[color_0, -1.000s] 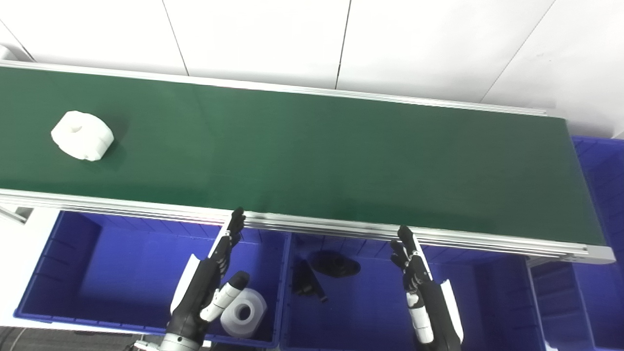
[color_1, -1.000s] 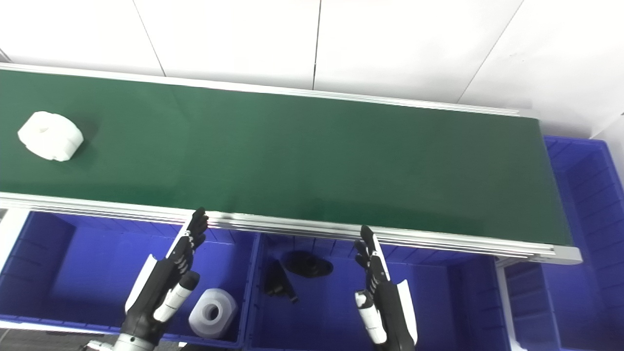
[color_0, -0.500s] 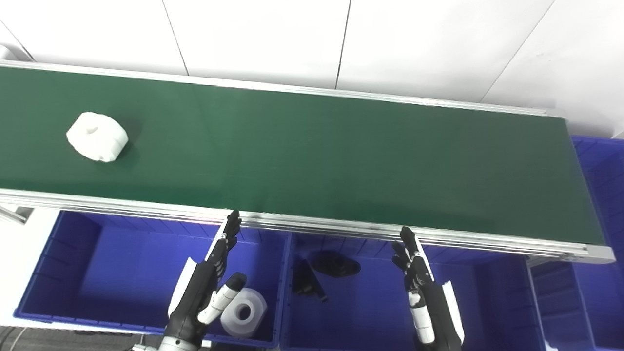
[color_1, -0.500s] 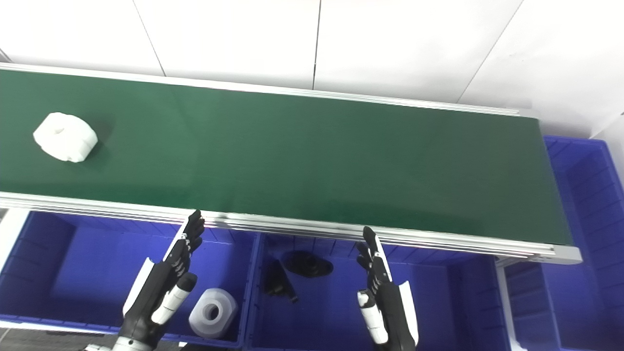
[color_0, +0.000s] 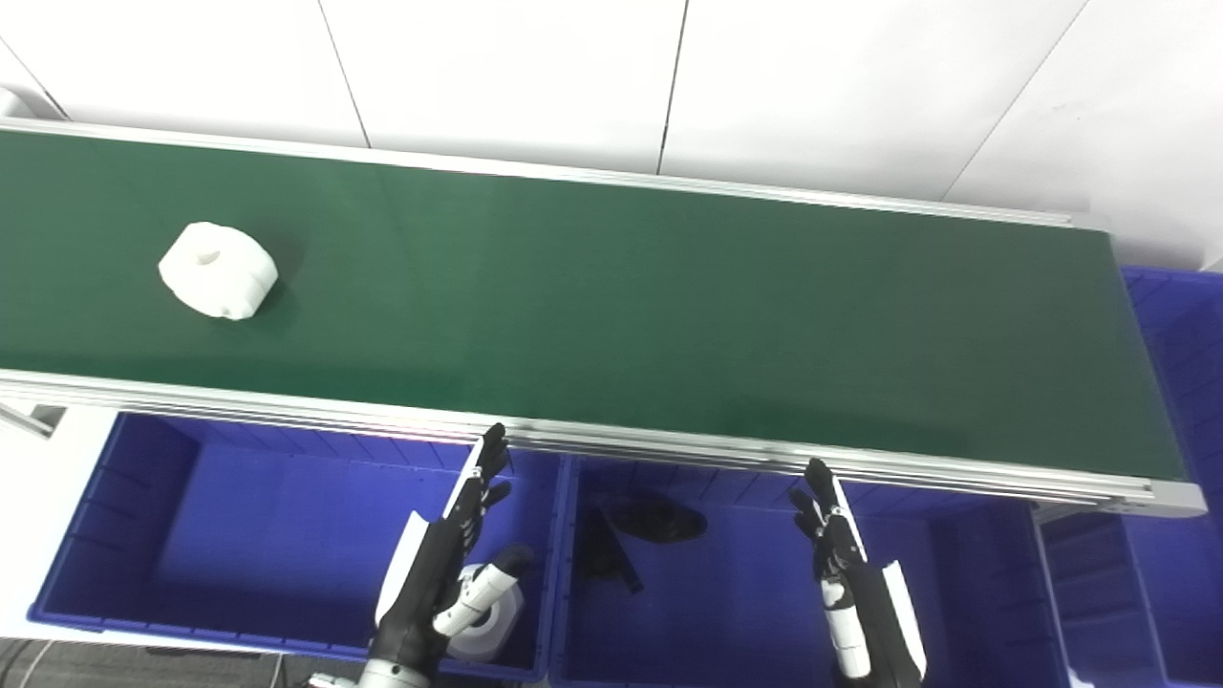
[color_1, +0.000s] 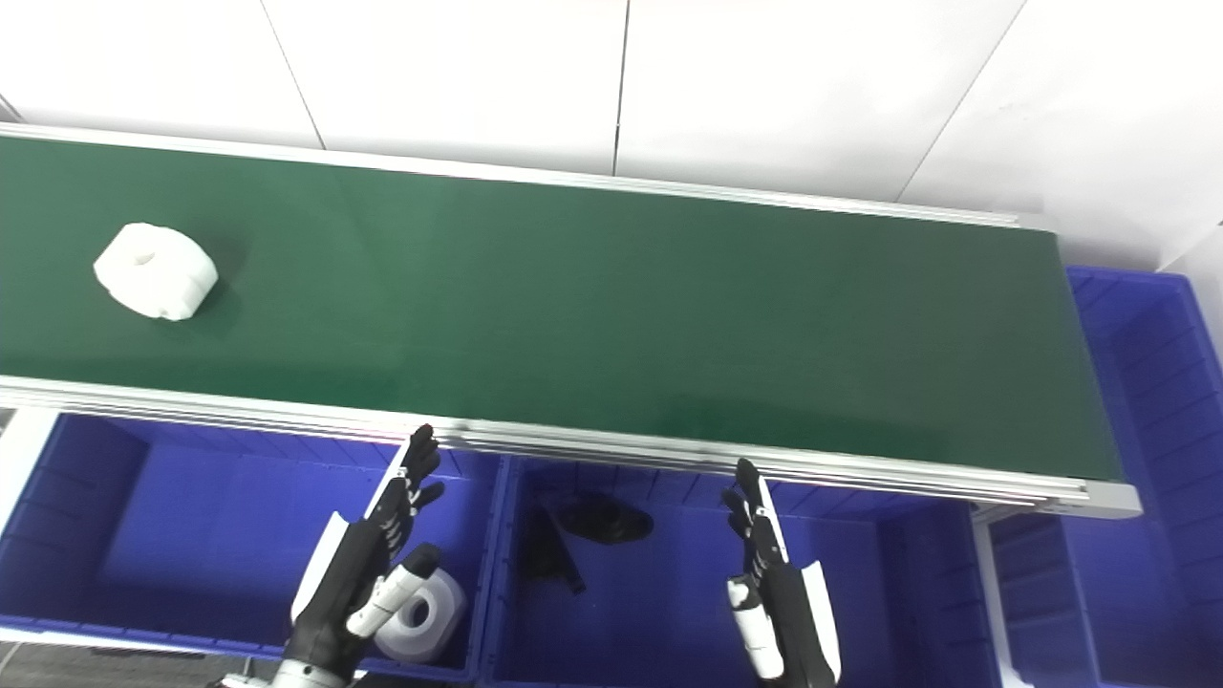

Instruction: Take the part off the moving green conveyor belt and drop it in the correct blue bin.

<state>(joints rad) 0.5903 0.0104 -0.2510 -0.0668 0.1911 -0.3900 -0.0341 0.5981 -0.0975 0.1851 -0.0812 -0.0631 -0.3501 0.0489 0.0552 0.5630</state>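
in the left eye view the white part (color_0: 219, 283) lies on the green conveyor belt (color_0: 611, 306), far left. in the right eye view the left hand (color_1: 368, 564) and right hand (color_1: 772, 592) hover over the blue bins (color_1: 124, 535), fingers spread, holding nothing.

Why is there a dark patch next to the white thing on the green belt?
That is its shadow: in the left eye view it falls to the right of the white part on the belt; the right eye view shows the same, and both pictures look sharp.

The belt (color_0: 611, 287) runs off the left edge. The left hand (color_0: 444, 573) partly covers a white part (color_0: 497, 612). The far-right bin (color_0: 1180, 382) is cut off.
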